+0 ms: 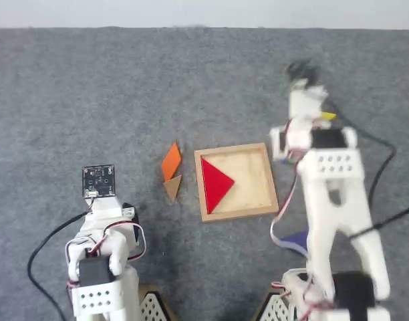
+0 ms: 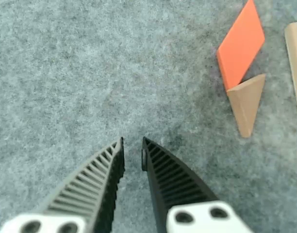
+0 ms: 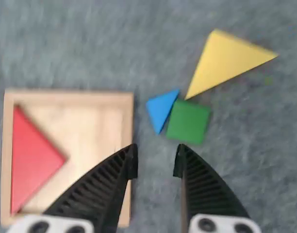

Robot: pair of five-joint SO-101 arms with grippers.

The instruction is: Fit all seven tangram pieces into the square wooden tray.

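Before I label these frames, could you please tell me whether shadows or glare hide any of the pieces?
High view: even light, no glare on the square wooden tray or the red triangle in it. Left wrist view: the orange parallelogram and tan wooden triangle lie evenly lit. Right wrist view: no glare on the yellow triangle, blue triangle or green square.

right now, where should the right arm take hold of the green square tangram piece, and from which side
Best come straight down from above: the green square tangram piece lies flat on the grey carpet, so only its thin edges offer a hold. Close the fingers of the right gripper on the two opposite edges that do not face the small blue triangle, which touches one side.
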